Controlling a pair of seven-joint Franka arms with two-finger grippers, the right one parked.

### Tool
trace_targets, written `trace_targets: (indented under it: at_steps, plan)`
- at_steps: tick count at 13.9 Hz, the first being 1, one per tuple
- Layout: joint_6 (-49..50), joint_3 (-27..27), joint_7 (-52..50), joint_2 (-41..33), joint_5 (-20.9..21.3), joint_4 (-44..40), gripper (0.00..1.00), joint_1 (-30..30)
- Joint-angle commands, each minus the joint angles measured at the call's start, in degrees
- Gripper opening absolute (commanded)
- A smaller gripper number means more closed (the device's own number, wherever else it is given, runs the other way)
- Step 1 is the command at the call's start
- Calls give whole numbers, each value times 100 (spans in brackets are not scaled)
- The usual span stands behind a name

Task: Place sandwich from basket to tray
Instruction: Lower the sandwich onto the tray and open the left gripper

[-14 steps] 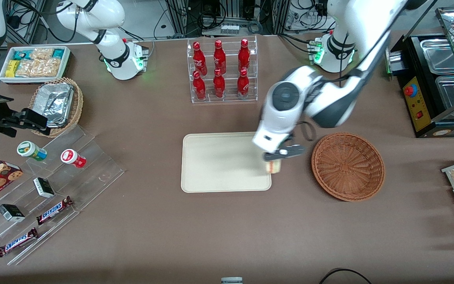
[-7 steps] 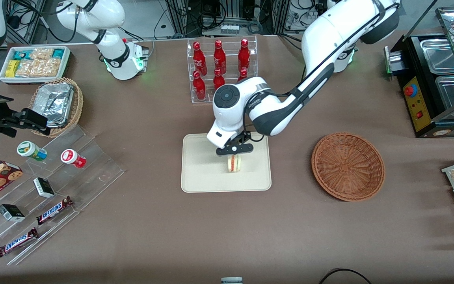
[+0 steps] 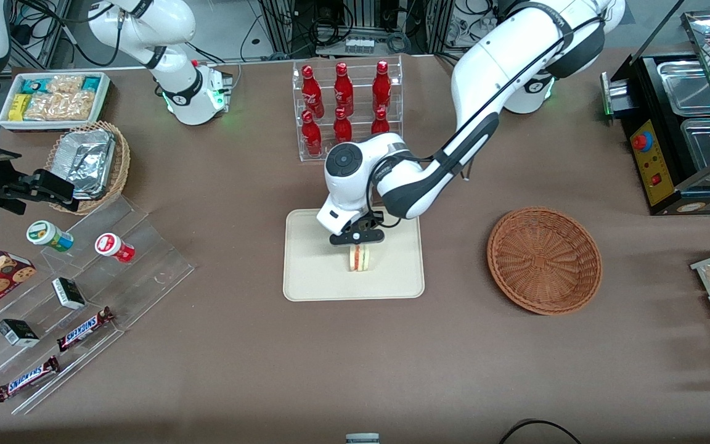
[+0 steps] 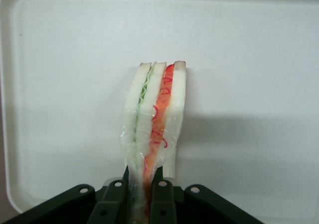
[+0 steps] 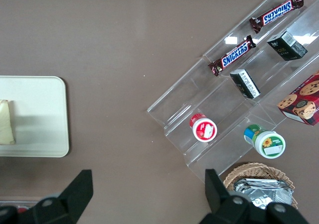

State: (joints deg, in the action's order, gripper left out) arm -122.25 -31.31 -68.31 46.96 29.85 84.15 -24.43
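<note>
My left gripper (image 3: 358,244) is shut on the sandwich (image 3: 359,258), a wrapped white-bread wedge with red-orange and green filling, and holds it over the middle of the cream tray (image 3: 312,277). In the left wrist view the fingers (image 4: 163,196) pinch the sandwich (image 4: 154,114) at its near end, with the tray (image 4: 259,59) just beneath it. I cannot tell whether the sandwich touches the tray. The reddish-brown wicker basket (image 3: 544,259) stands beside the tray, toward the working arm's end of the table, with nothing in it. The sandwich edge (image 5: 6,122) and tray (image 5: 40,114) also show in the right wrist view.
A clear rack of red bottles (image 3: 346,111) stands farther from the front camera than the tray. A clear stepped shelf of snacks (image 3: 77,290), a tan basket with foil containers (image 3: 90,163) and a white bin of packets (image 3: 53,98) lie toward the parked arm's end.
My left gripper carried the sandwich from the tray's edge nearest the basket to over the tray's middle, then a little farther toward the parked arm's end and lower.
</note>
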Motion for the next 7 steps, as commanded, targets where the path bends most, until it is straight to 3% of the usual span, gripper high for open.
trace_targets:
  at_steps: [1,2,3,4,7]
  plan:
    - [-26,72,-68,146,118,-284,0,-106]
    - [-27,72,-68,164,118,-293,0,-106]
    - [-27,72,-60,164,118,-293,43,-97]
    - [-27,81,-7,156,127,-293,98,-97]
    - [157,72,-59,-203,40,-381,100,0]
